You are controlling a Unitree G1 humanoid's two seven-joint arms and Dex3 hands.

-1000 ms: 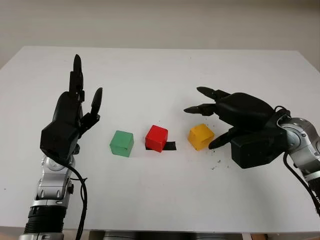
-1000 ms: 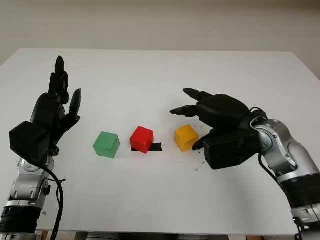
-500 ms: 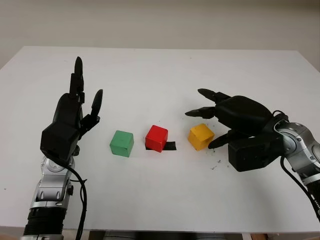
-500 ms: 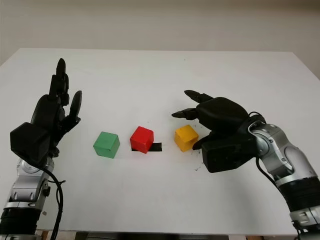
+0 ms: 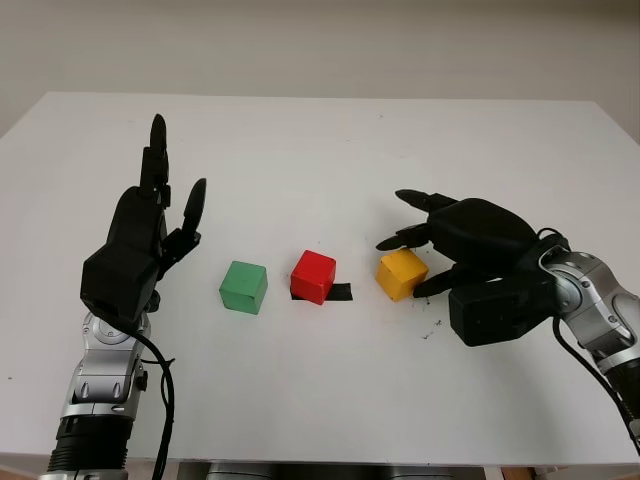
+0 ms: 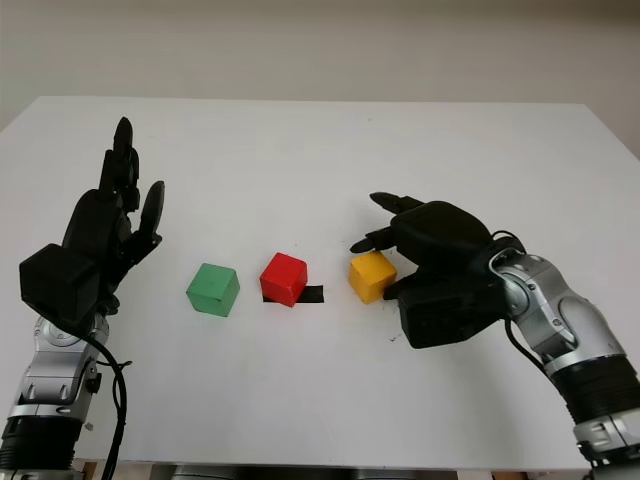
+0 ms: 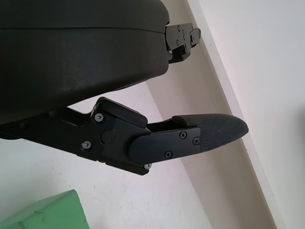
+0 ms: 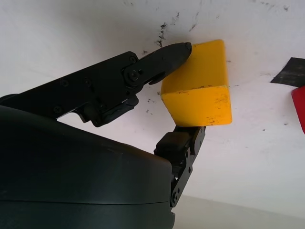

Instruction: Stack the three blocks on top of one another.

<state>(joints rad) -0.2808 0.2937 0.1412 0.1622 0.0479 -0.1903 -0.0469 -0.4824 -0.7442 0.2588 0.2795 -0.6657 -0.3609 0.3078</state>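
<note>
Three blocks stand in a row on the white table (image 5: 320, 140): green block (image 5: 244, 286) on the left, red block (image 5: 314, 276) in the middle, yellow block (image 5: 402, 273) on the right. My right hand (image 5: 402, 267) is curled around the yellow block, which sits on the table. In the right wrist view the thumb tip (image 8: 176, 50) presses one side of the yellow block (image 8: 198, 90) and a finger (image 8: 183, 143) lies against the opposite side. My left hand (image 5: 165, 200) is open, raised upright to the left of the green block (image 7: 47, 214).
A strip of black tape (image 5: 342, 292) lies on the table between the red and yellow blocks. Dark specks mark the surface right of the yellow block. The table's far edge meets a pale wall.
My right hand has come down and toward the yellow block, and its fingers have closed in from above and behind until they touch it. The blocks and the left hand have stayed put.
</note>
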